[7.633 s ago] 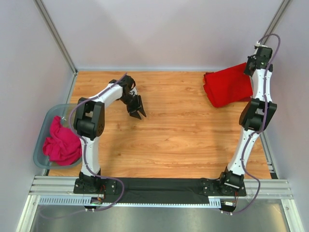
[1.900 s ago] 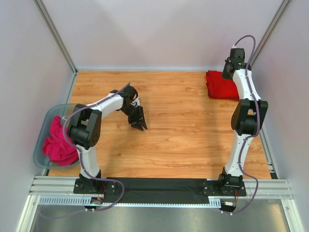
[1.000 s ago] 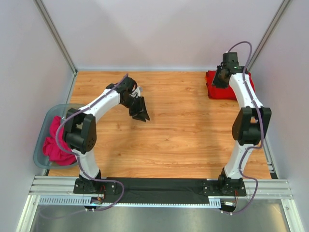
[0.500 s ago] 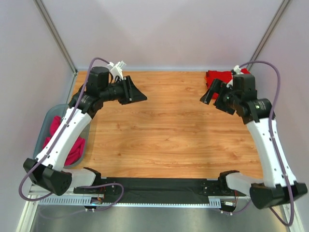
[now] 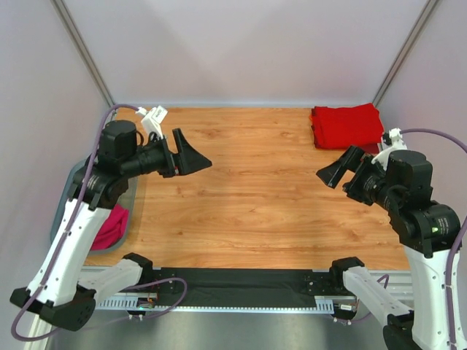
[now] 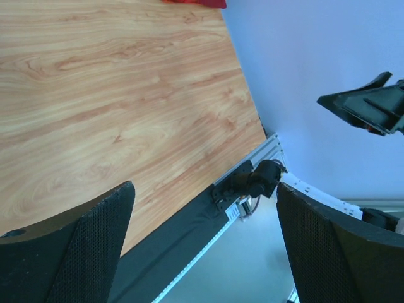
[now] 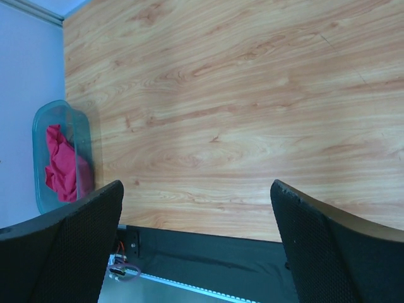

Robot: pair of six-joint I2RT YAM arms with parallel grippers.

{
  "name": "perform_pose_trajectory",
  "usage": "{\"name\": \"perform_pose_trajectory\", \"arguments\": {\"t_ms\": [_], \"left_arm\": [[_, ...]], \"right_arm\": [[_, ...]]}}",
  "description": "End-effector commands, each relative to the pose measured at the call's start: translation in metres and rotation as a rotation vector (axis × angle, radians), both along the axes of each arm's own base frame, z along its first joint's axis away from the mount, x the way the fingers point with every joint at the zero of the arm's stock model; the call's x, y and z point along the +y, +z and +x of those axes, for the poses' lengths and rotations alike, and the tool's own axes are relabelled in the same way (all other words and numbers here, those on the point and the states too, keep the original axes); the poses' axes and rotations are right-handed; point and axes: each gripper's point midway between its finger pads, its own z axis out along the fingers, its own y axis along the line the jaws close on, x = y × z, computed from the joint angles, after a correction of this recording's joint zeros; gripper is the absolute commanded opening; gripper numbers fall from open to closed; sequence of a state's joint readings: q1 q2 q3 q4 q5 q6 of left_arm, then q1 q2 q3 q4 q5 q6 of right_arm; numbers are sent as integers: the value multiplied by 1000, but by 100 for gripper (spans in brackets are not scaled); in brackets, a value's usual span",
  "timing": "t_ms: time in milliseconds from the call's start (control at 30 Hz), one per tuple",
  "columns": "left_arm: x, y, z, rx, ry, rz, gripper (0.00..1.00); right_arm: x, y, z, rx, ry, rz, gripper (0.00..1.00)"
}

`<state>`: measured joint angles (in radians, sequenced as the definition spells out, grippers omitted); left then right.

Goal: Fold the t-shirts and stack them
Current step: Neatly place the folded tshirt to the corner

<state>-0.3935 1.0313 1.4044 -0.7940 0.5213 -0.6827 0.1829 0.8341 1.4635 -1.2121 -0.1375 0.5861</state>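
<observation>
A bright red t-shirt (image 5: 346,125) lies folded at the table's back right corner; a sliver of the red t-shirt (image 6: 192,2) shows at the top edge of the left wrist view. A darker pinkish-red t-shirt (image 5: 111,226) lies crumpled in the bin on the left, also seen as the crumpled t-shirt (image 7: 60,165) in the right wrist view. My left gripper (image 5: 193,155) (image 6: 205,246) hangs open and holds nothing, high over the table's left side. My right gripper (image 5: 337,169) (image 7: 197,240) is open and holds nothing, raised in front of the folded shirt.
A translucent teal bin (image 5: 128,211) (image 7: 44,126) stands on the table's near left corner, partly hidden by my left arm. The wooden table (image 5: 255,189) has a black mat (image 5: 248,278) and a metal rail along its near edge. Walls close the back and sides.
Both arms have lifted and drawn back toward the near edge. The right gripper has left the folded red shirt. Both grippers have opened wide.
</observation>
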Motion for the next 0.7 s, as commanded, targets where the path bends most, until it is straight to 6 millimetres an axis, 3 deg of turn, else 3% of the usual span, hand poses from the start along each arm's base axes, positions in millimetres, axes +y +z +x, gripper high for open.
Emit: {"name": "perform_pose_trajectory", "arguments": {"t_ms": [0, 133, 400, 667], "left_arm": [[11, 2, -23, -28, -2, 11, 99], [19, -4, -35, -27, 6, 38, 99], [22, -1, -39, -45, 12, 39, 100], [27, -1, -40, -59, 25, 59, 100]], "right_arm": [[1, -6, -15, 67, 2, 12, 100], [0, 3, -18, 16, 2, 22, 100], [4, -11, -16, 43, 16, 27, 100], [4, -10, -9, 35, 17, 20, 100]]}}
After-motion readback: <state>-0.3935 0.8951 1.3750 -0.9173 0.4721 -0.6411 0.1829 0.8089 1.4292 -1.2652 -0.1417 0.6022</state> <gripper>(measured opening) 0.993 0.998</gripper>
